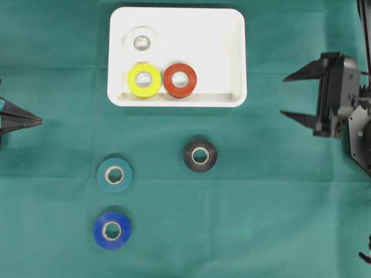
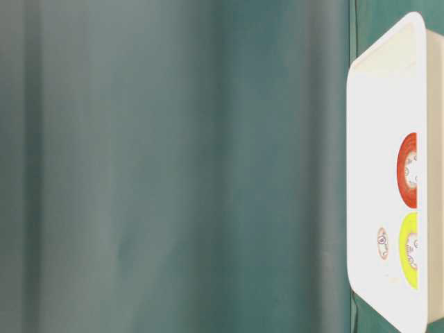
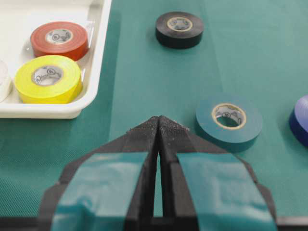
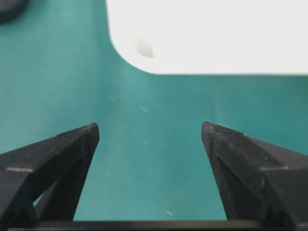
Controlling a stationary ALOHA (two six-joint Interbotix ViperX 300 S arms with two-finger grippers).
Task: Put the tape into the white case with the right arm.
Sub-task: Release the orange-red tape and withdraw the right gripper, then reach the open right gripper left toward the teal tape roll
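White case [image 1: 232, 52] sits near the far edge of the green cloth [image 1: 278, 220], approx mid-width: shallow rect. tray, rounded corners, raised rim, glossy white plastic. Inside it, 3 rolls lying flat: white tape [image 1: 141, 41] toward the case's far-left corner, yellow tape [image 1: 144, 80] and red tape [image 1: 179, 80] side by side, touching, along its near wall; right half of the case floor bare. Still on the cloth, w/ pale cardboard cores up: black tape [image 1: 200, 155] just in front of the case, roughly mid-cloth; teal tape [image 1: 114, 175] to its left, nearly matching the cloth colour; blue tape [image 1: 112, 230] nearer the front edge, just below the teal one. Right gripper [image 1: 293, 95] at the right edge, all black, two long pointed fingers spread wide w/ nothing between them, tips aimed toward the case's right wall, well apart from any roll. Left gripper [image 1: 39, 120] at the left edge, teal-marked fingers pressed together at the tips, empty.
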